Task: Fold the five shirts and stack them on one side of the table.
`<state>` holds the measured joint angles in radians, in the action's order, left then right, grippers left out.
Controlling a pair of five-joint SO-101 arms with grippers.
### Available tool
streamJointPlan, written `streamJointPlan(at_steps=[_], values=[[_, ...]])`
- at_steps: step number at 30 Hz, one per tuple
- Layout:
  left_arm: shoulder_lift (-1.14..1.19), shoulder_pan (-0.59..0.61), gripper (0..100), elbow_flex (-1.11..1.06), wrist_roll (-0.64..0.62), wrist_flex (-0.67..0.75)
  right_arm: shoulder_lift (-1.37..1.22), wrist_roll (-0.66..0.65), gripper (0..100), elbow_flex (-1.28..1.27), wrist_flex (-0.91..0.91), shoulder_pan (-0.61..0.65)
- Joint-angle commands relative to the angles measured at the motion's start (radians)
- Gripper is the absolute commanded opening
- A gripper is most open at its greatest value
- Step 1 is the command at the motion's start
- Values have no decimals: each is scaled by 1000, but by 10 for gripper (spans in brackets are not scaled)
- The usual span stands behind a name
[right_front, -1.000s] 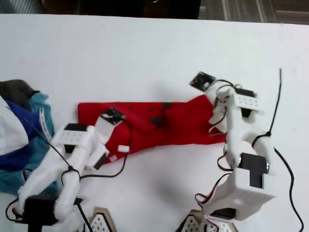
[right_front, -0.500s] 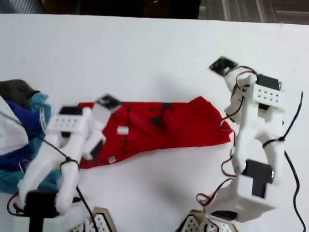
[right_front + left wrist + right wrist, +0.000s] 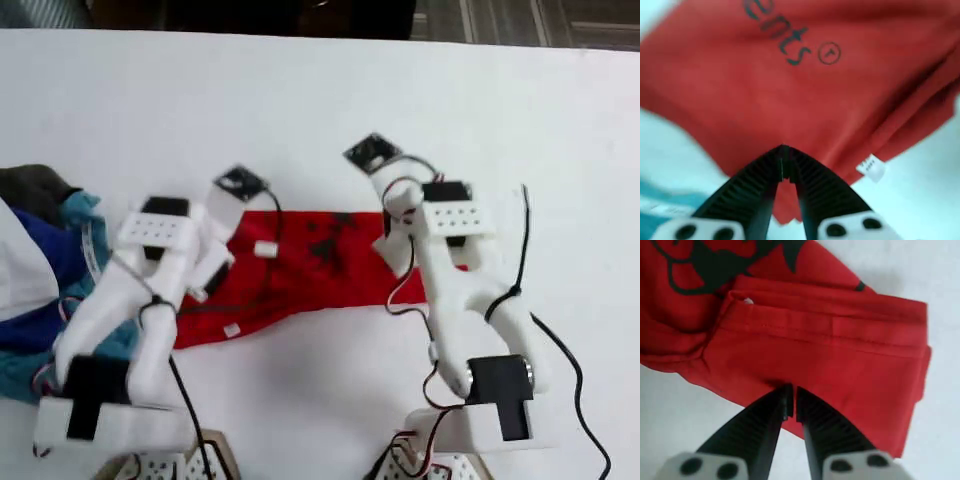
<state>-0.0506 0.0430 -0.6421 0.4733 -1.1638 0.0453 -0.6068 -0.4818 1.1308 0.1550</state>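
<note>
A red shirt (image 3: 310, 265) with dark print lies partly folded across the middle of the white table (image 3: 300, 100). My left gripper (image 3: 784, 162) is shut on the red shirt (image 3: 805, 90) near its left end, where a small white label (image 3: 871, 167) shows. The left arm (image 3: 160, 260) covers that end in the high view. My right gripper (image 3: 791, 400) is shut on the edge of the red shirt (image 3: 830, 355), at a doubled-over flap with a hem. The right arm (image 3: 445, 250) hides the shirt's right end.
A heap of other shirts lies at the table's left edge: teal (image 3: 85, 225), blue (image 3: 45, 250), white (image 3: 20, 275) and a dark one (image 3: 35, 185). Bare table stretches behind the red shirt and to its right. Cables hang off both arms.
The right arm swung out to the right, then back left over the shirt. The left arm moved up and right, and the shirt's left end has stayed about where it was.
</note>
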Motion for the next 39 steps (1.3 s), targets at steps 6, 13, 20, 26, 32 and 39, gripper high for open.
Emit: streamJointPlan(at_steps=[6, 13, 20, 26, 32, 39], values=[[60, -8, 25, -70, -3, -12, 54, -35, 22, -192, -102, -13], [60, -5, 25, -71, 63, -143, 56, -86, 22, -201, -102, -62], [58, -6, 25, -10, 75, -183, 56, -78, 22, -130, -94, -51], [58, -5, 25, 193, 72, -241, 56, -77, 22, 77, 47, -53], [89, 35, 25, 340, -15, -190, 45, -17, 22, 196, 101, -31], [362, 37, 25, 380, -100, -74, 45, 60, 22, 77, -33, 105]])
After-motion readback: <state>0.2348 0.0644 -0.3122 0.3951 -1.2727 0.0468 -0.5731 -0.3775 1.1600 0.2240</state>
